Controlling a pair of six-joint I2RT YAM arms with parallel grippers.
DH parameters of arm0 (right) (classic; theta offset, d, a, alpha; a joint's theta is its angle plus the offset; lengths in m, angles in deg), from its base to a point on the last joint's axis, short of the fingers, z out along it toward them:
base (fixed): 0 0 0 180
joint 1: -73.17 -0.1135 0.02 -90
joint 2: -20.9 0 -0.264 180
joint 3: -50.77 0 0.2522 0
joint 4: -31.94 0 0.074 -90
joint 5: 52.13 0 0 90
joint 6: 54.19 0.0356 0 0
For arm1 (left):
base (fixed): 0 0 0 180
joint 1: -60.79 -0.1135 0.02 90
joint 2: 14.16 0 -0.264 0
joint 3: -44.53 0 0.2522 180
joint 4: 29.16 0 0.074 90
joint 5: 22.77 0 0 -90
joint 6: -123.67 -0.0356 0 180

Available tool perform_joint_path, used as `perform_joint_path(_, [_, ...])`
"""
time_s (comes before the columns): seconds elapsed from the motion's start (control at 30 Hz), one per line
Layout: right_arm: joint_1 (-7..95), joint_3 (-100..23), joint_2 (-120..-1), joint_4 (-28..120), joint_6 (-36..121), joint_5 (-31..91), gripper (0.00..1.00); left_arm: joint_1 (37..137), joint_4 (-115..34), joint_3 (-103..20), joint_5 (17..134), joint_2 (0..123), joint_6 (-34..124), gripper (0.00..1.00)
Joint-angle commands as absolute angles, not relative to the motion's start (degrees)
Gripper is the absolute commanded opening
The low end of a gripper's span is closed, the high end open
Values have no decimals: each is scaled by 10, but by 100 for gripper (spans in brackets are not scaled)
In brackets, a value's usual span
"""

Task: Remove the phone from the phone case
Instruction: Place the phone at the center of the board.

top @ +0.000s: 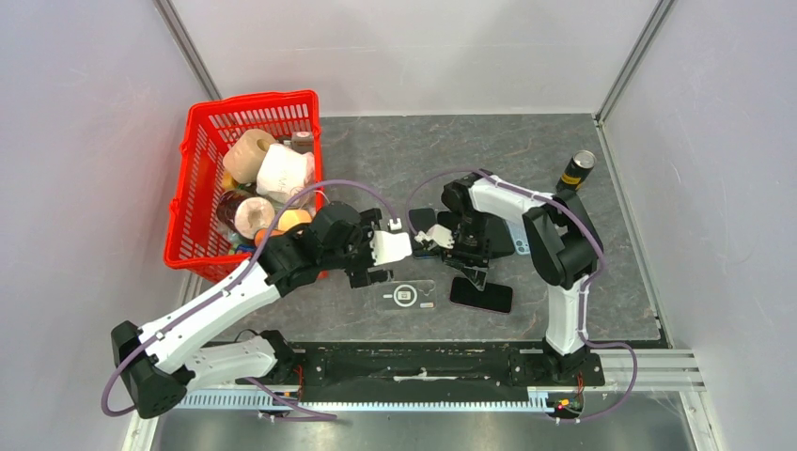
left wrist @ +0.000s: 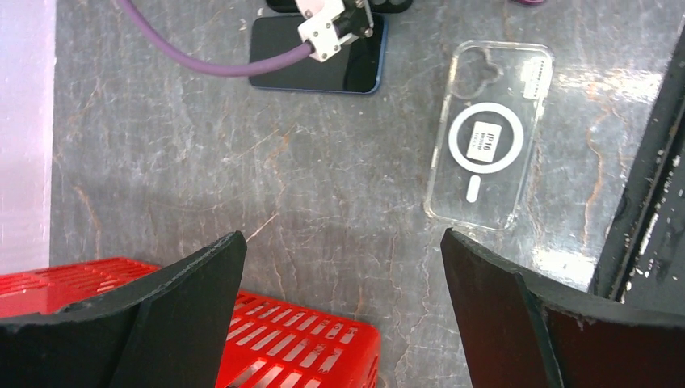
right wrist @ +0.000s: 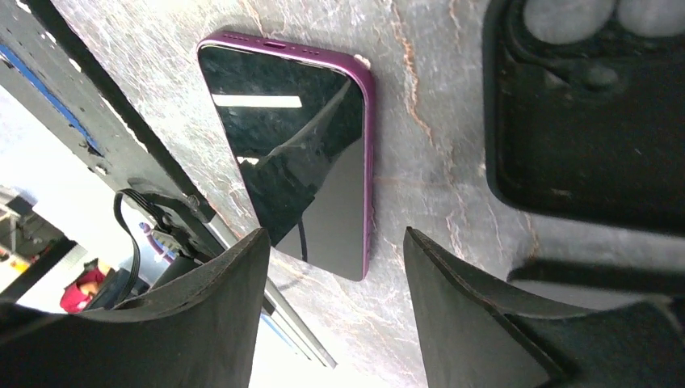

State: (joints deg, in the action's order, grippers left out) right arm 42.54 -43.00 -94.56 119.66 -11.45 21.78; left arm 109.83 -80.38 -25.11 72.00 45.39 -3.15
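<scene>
While both arms are reaching over the middle of the grey marbled tabletop (top: 376, 150), you are looking at a clear plastic phone case (left wrist: 489, 133) with a white ring on its back that is lying flat and empty. A dark-screened phone with a blue edge (left wrist: 319, 61) is lying apart from it, partly hidden under a purple cable (left wrist: 210, 65). Judging by that split, the handset is already sitting free of its shell. Your left gripper (left wrist: 341, 242) is hanging wide open above bare table and gripping nothing, probably because nothing there is needing a hold. Your right gripper (right wrist: 335, 234) is likewise spreading its fingers around empty air, hovering over a second phone with a purple rim (right wrist: 299, 153) that is resting face up. Whether that rim is a case or the handset's own frame, you cannot tell. What looks like an empty black case (right wrist: 590, 121) is sitting beside it, and a red plastic basket (top: 202, 188) of clutter is standing off to the left, out of the way.
</scene>
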Motion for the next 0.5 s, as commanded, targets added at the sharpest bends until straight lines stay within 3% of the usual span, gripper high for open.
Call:
perform_joint_path(0.0, [424,-446,-883,1177,-79,224,69,1072,-757,-282,709,440,17,97])
perform_joint_path(0.47, [442,-412,-609,1017,108,333,97,960,-704,-368,661,431,165,100])
